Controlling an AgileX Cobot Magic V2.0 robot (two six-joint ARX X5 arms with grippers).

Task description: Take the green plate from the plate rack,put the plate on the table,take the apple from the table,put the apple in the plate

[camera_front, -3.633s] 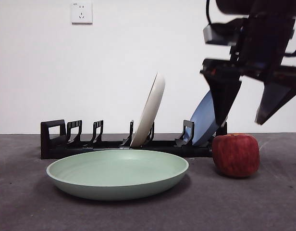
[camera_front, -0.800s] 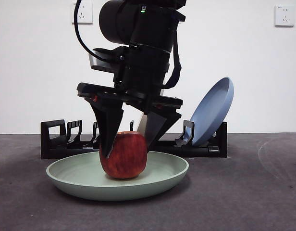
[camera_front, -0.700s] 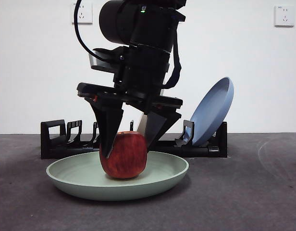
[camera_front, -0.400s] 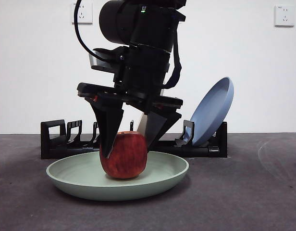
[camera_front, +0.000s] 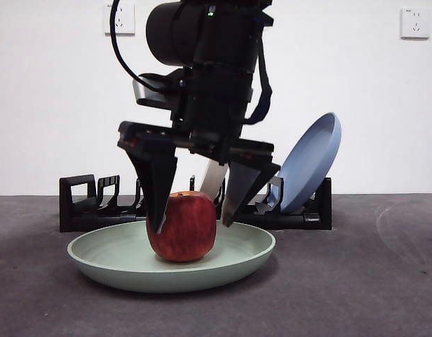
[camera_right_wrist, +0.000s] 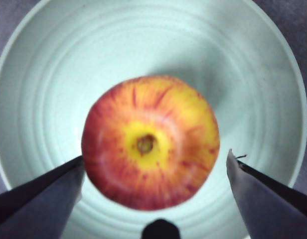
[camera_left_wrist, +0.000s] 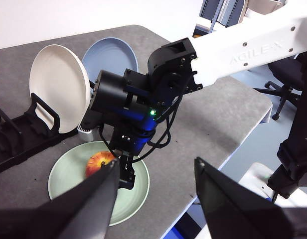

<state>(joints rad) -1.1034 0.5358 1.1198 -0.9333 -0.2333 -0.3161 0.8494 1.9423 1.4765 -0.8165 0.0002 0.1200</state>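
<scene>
The red apple (camera_front: 181,226) sits inside the pale green plate (camera_front: 111,260), near its middle, and the plate lies flat on the dark grey surface (camera_front: 356,295) just in front of the black plate rack (camera_front: 79,203). The right end effector (camera_front: 191,225) hangs straight down over the apple with its two black jaws spread: one jaw lies against or just beside the apple's side, the other stands clear of the opposite side with a visible gap. From the right wrist the apple's stem hollow faces up, with the jaw tips flanking the fruit. In the rack behind the green plate, a cream-white plate (camera_left_wrist: 59,87) and a blue plate (camera_front: 311,161) lean upright in their slots. The left end effector (camera_left_wrist: 153,174) hovers high above the green plate, well apart from it, jaws half open and holding nothing.
</scene>
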